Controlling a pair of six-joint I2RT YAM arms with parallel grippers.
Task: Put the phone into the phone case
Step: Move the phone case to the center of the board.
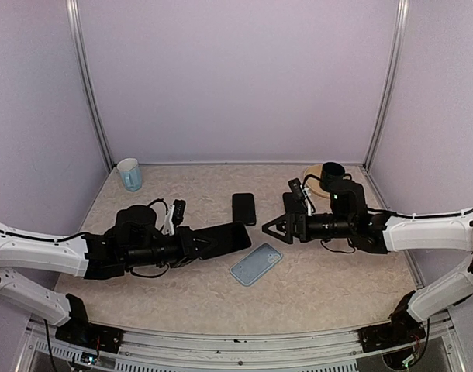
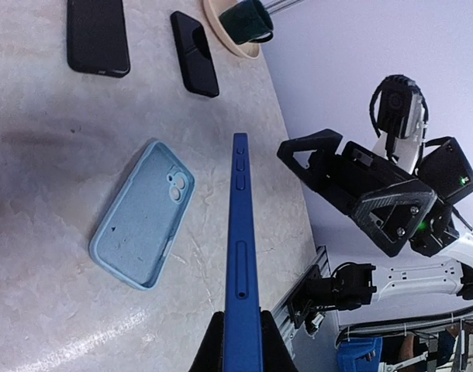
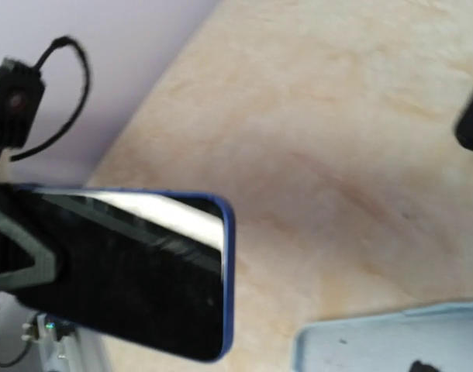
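Observation:
My left gripper (image 1: 191, 242) is shut on a dark phone with a blue rim (image 1: 223, 238) and holds it above the table, left of the case. In the left wrist view the phone (image 2: 242, 248) stands edge-on between my fingers (image 2: 243, 345). The light blue phone case (image 1: 257, 263) lies open side up on the table; it also shows in the left wrist view (image 2: 139, 218) and the right wrist view (image 3: 391, 342). My right gripper (image 1: 274, 225) is open and empty, just beyond the case, facing the phone (image 3: 128, 271).
A second black phone (image 1: 243, 208) lies behind the case and a third dark phone (image 1: 297, 191) lies near the right gripper. A black cup (image 1: 332, 171) on a tan saucer stands at the back right, and a light blue mug (image 1: 129, 173) at the back left.

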